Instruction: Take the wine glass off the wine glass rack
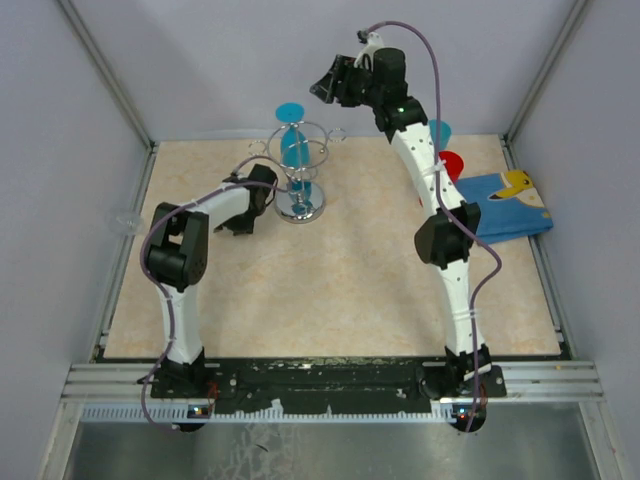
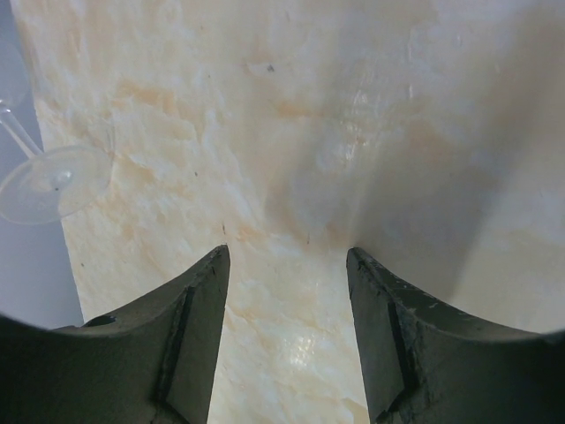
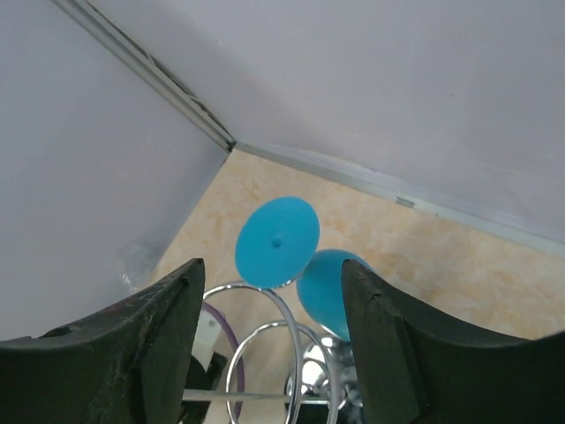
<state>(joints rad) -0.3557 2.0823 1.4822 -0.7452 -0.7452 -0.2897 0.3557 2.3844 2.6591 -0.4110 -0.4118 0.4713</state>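
Observation:
The wine glass rack (image 1: 301,190) is a shiny wire stand on a round chrome base at the back middle of the table. A blue wine glass (image 1: 294,145) hangs upside down on it, its round foot on top. My right gripper (image 1: 323,90) is open and empty, high above and just behind the rack. In the right wrist view, the blue glass (image 3: 276,241) shows between my open right gripper's (image 3: 269,265) fingers, above the wire loops of the rack (image 3: 291,349). My left gripper (image 1: 239,221) is open and empty, low over the table left of the rack's base, and it shows bare tabletop in its wrist view (image 2: 287,252).
A clear glass (image 1: 126,220) lies at the table's left edge; its foot shows in the left wrist view (image 2: 53,182). A second blue glass (image 1: 441,131), a red object (image 1: 452,164) and a blue picture book (image 1: 510,205) sit at the back right. Grey walls enclose the table.

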